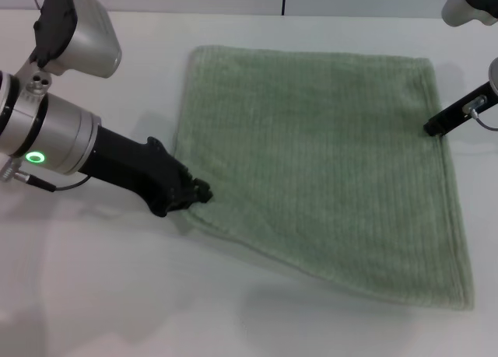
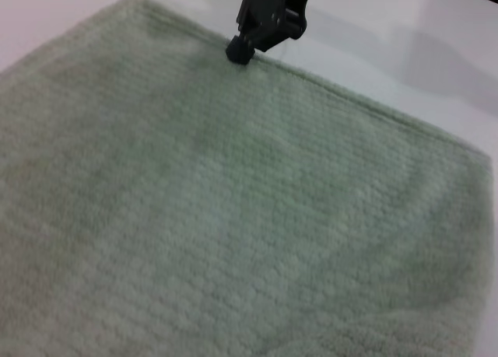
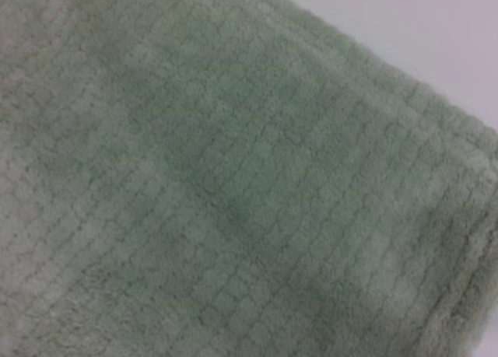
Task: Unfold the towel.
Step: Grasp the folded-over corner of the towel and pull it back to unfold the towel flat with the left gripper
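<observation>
Towel point(image 1: 327, 170) spread nearly flat on white table point(image 1: 117, 295), 1 layer. Left gripper point(image 1: 196, 194) raised at the near-left corner, touching the hem; right gripper point(image 1: 433, 127) at the right edge. Finger spread of both: left almost shut, right shut.

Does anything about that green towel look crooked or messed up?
Slightly. The towel lies spread nearly flat on the table, but its near edge runs slanted, skewing the shape. The left gripper is at its left edge, the right gripper at its right edge. No damage.
</observation>
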You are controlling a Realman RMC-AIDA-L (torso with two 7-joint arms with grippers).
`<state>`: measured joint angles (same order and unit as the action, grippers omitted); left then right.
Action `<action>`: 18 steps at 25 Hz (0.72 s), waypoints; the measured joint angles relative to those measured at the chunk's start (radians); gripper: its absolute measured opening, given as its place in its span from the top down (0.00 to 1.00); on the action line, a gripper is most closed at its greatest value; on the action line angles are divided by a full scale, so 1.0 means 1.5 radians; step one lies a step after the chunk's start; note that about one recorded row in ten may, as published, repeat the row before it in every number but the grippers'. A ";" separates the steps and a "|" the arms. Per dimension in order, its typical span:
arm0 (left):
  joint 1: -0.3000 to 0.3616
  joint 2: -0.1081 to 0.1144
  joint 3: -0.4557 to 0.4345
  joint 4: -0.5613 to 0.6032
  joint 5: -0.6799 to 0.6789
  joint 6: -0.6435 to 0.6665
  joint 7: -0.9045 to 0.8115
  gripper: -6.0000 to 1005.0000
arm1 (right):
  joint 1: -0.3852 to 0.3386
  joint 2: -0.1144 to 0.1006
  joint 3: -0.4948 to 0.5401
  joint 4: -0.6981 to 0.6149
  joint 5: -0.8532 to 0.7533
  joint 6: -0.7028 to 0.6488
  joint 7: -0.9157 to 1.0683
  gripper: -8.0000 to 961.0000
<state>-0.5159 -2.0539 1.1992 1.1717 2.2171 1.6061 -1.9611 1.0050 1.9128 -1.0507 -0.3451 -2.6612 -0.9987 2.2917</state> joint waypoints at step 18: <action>-0.049 -0.002 -0.018 -0.081 0.062 0.030 -0.021 0.84 | 0.005 0.000 0.000 0.000 -0.001 0.000 0.000 0.99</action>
<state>-0.5894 -2.0576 1.1723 1.0505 2.3099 1.6513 -1.9929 1.0125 1.9128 -1.0507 -0.3451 -2.6621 -0.9985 2.2918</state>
